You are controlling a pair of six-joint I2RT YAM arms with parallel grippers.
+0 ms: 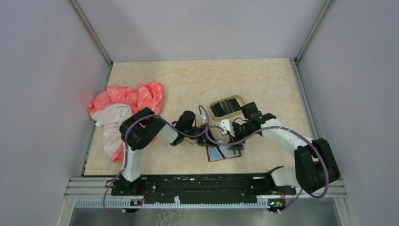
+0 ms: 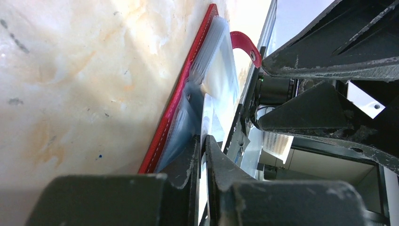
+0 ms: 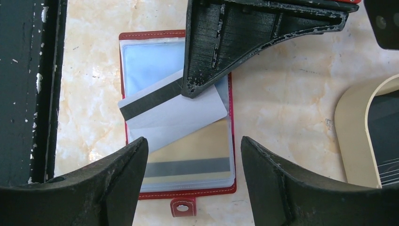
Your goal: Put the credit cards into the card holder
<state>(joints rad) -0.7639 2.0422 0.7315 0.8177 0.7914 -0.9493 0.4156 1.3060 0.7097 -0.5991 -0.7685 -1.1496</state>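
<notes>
The red card holder point(image 3: 188, 192) lies open on the table, clear sleeves up and snap tab point(image 3: 183, 207) toward the right. A gold-tan credit card point(image 3: 197, 150) with a grey stripe sits in its right sleeve. A greyish credit card point(image 3: 174, 117) with a dark stripe lies tilted across the sleeves. My left gripper point(image 2: 204, 141) is shut on this card's edge, close beside the holder point(image 2: 179, 99). My right gripper point(image 3: 193, 155) hovers open above the holder's right half, touching nothing. From above, both grippers point(image 1: 207, 138) point(image 1: 235, 141) meet over the holder point(image 1: 225, 155).
An oval tan tray point(image 1: 214, 103) holding dark cards point(image 3: 383, 127) stands just behind the right gripper; its rim point(image 3: 350, 122) is beyond the holder. A pink and white cloth point(image 1: 124, 106) is bunched at the table's left. Grey walls enclose the table.
</notes>
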